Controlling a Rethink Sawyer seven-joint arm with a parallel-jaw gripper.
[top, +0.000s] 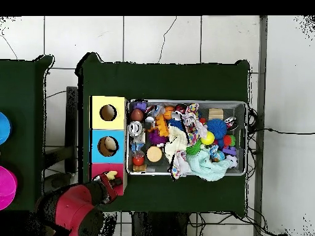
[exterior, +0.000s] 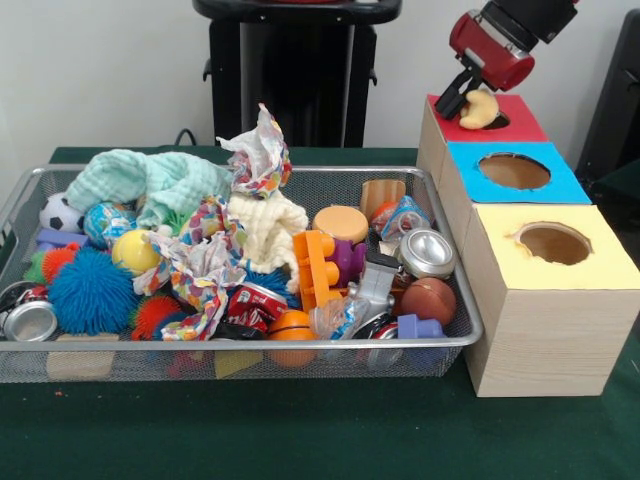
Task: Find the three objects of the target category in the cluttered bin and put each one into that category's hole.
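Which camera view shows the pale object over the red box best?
The front view: the pale curved object sits at the tool just above the red box. In the overhead view it is only a small pale speck beside the arm.

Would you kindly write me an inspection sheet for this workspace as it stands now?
Surface: green-covered table.
Job's things: mesh bin beside three boxes; red box, blue box, yellow box, each with a top hole.
Clutter: blue spiky ball, soccer ball, crushed cans, cloths.
Hand: hand over the red box's hole, shut on a tan object.
Cables: black cable on the floor.
Surroundings: tiled floor.
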